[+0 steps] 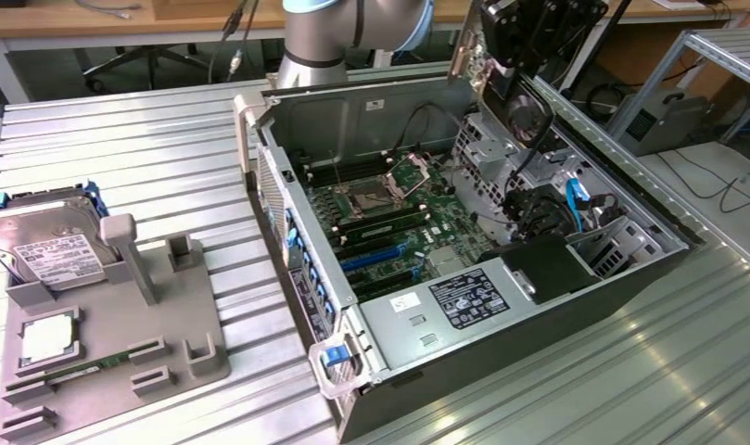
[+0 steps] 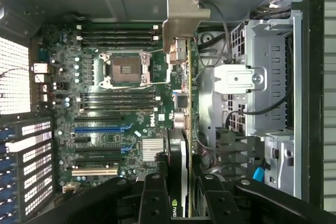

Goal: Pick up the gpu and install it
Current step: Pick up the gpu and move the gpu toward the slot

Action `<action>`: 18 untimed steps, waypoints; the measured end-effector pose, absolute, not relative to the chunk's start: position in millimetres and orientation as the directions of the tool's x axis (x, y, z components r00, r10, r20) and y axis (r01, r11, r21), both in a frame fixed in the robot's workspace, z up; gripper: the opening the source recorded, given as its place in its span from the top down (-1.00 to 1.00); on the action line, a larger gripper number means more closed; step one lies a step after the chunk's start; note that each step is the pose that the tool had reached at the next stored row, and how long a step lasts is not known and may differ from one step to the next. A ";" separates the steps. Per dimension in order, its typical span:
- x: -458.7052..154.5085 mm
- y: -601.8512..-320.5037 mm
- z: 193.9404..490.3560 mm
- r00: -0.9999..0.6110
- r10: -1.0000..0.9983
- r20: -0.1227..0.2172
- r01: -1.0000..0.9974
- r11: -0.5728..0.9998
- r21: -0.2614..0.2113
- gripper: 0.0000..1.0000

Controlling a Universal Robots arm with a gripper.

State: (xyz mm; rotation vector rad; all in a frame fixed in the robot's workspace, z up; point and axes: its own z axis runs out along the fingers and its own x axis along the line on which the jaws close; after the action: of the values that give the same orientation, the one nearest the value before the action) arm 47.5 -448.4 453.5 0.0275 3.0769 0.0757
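As the black gripper [image 2: 177, 184] is clamping the thin dark silver-bracketed gpu [image 2: 176, 153] by its faces, the card is likely handling stiff, fragile.

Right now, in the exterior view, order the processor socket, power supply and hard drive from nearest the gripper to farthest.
From the gripper:
1. Processor socket, on the board inside the case.
2. Power supply, at the case's end toward the camera.
3. Hard drive, on the stand, exterior view's left.

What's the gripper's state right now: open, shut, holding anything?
Gripper: shut on the gpu, holding it edge-on above the open computer case.
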 end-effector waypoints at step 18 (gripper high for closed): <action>58.4 -448.2 440.4 -0.998 0.020 -0.063 0.016 0.998 0.056 0.45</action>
State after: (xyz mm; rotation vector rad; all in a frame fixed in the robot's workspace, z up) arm 58.4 -448.2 440.4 0.0280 3.0767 0.0858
